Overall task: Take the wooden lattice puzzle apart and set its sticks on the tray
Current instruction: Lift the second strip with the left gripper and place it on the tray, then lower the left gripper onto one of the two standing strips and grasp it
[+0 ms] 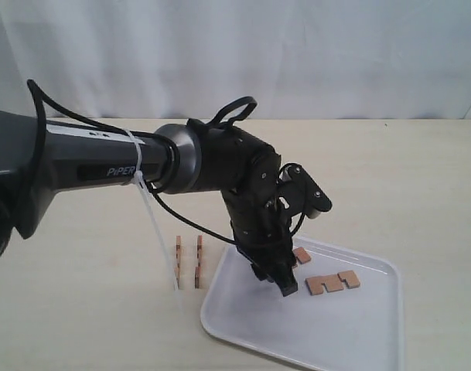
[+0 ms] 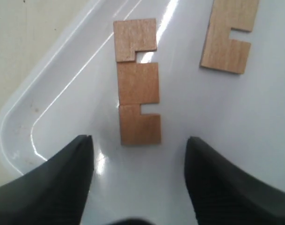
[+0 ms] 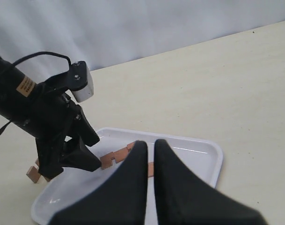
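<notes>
The tray [image 1: 343, 328] is sitting toward the near edge of the desk, right of the middle and well clear of the far edge by the curtain.

The left arm is reaching in from the left edge. The left gripper [image 1: 274, 282] is hanging over the tray's left half. Its jaws are standing wide apart and holding nothing; the wrist view shows both dark fingers [image 2: 62, 178] clear of the wood.

Two sticks are lying flat on the tray. One stick [image 2: 137, 82] is lying just beyond the spread fingers, notches showing along one edge. The second stick [image 1: 333, 282] is lying nearer the tray's middle, apart from the first.

The other two sticks are on the bare desk, just beside the tray's left rim – one [image 1: 179, 261] and its neighbour [image 1: 198, 261] side by side, parallel, not crossing. They appear to be standing on edge.

The right gripper [image 3: 150, 173] is hovering with the tray ahead of it. Its jaws are drawn together to a thin gap, with nothing between them. The exterior view is not showing it, so its place on the desk cannot be fixed.
</notes>
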Controlling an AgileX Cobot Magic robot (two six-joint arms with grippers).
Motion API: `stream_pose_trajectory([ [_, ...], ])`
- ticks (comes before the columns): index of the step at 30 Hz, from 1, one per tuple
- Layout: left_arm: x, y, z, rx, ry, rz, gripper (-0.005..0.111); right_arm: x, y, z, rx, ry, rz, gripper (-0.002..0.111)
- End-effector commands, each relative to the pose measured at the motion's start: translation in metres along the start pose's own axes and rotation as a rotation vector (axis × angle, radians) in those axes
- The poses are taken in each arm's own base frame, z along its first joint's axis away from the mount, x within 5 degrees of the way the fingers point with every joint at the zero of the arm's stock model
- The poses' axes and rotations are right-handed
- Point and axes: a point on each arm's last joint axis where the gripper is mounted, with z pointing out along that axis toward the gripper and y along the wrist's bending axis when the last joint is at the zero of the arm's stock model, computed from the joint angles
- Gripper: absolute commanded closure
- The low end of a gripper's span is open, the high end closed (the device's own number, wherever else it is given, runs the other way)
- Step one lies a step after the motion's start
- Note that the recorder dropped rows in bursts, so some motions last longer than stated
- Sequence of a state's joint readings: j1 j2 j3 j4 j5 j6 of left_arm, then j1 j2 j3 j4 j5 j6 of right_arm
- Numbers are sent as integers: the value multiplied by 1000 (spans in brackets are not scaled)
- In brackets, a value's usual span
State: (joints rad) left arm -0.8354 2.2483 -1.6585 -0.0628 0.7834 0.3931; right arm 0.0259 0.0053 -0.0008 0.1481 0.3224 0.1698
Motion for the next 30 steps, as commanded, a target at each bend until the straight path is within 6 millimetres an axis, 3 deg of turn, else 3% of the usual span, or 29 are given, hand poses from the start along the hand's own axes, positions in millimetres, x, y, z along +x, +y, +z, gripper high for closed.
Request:
stream_pose_trajectory([
  [1,-9,0,-35,-8,-27,2,51,0,0,0,-5,-6,-7,104],
  [8,-2,18,-90,-189,-13,-96,52,0,0,0,-5,-6,-7,104],
  [14,24,41,-110,-234,92,-246,52,0,0,0,-5,-6,-7,104],
  [19,62,65,-103,-221,130,-397,52,0,0,0,-5,-6,-7,104],
  [23,87,72,-89,-149,95,-534,52,0,0,0,-5,-6,-7,104],
  [30,101,67,-70,-98,37,-612,52,0,0,0,-5,-6,-7,104],
])
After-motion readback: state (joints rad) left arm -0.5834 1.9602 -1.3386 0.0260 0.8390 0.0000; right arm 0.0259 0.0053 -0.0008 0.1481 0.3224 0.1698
